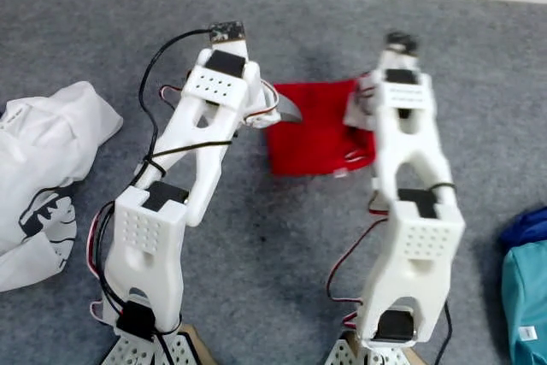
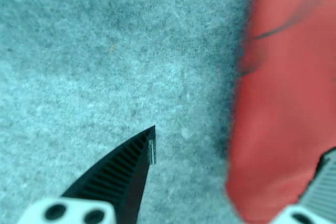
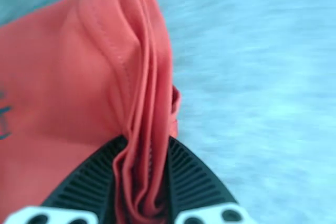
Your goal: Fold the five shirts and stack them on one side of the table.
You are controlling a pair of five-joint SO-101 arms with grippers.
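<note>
Right end effector [image 3: 147, 148] pinches the red shirt [image 3: 68, 77] on grey felt tabletop [image 1: 282, 245]; left end effector [image 2: 239, 148] gapes wide.

Counter [image 1: 282, 237]: grey felt-type cover, matt, fuzzy nap. Red shirt [image 1: 312, 130]: soft cloth, matt, w/ stitched hems; folds look smooth. Fingers [image 3: 194, 179] of right pincer [image 3: 142, 153]: blk plastic, ribbed, matt. Same finish on left pincer [image 2: 239, 153]. White shirt [image 1: 47, 151]: matt cloth w/ blk print. Blue shirt [image 1: 528, 226], teal shirt [image 1: 528, 297]: matt cloth. Arm shells [image 1: 154, 237]: white plastic, smooth, semi-matt, perforated panels. Wires [image 1: 346, 267]: smooth sheathing, red and blk.
</note>
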